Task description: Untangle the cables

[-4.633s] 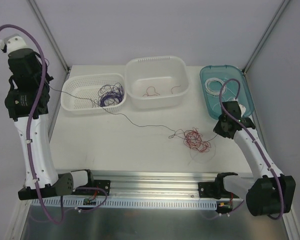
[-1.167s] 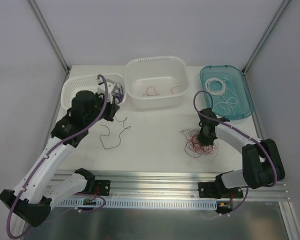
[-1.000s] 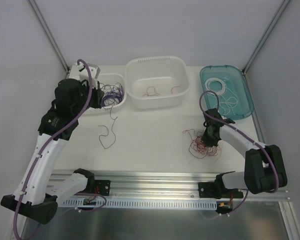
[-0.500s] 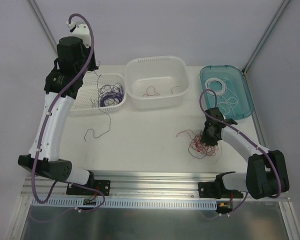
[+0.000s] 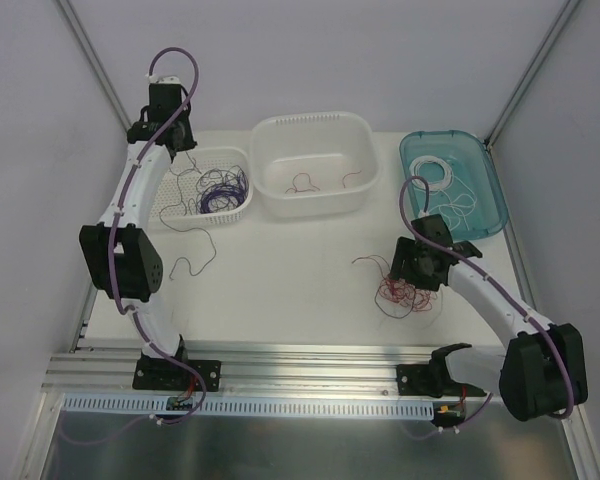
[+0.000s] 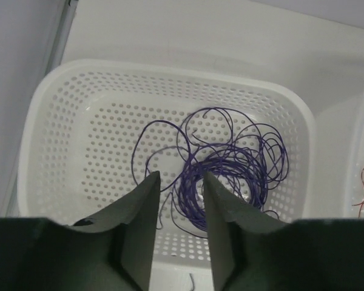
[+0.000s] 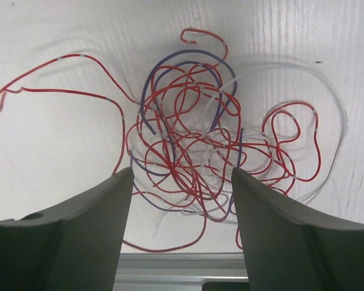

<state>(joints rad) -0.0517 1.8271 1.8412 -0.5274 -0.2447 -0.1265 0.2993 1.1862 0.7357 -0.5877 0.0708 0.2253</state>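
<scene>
The cables lie in four groups. A tangle of red, purple and white cables [image 5: 405, 290] [image 7: 188, 151] rests on the table, and my right gripper [image 5: 417, 268] [image 7: 182, 176] hovers just above it, open, with nothing between the fingers. A coil of purple cables [image 5: 220, 190] [image 6: 230, 176] sits in the perforated white basket [image 5: 145, 205] [image 6: 170, 66]. My left gripper [image 5: 178, 148] [image 6: 179, 179] hangs over that basket with a narrow gap between its jaws, holding nothing. One loose purple cable [image 5: 185, 265] trails from the basket's front onto the table.
A white tub [image 5: 310, 120] at the back centre holds a few red wires. At the back right, a teal tray [image 5: 485, 175] holds white wires. An aluminium rail [image 5: 310, 360] runs along the near edge, and slanted frame posts stand at both back corners.
My left arm swung down and inward over the basket, dragging the purple cable, and its jaws parted slightly. My right gripper opened wide over the red tangle.
</scene>
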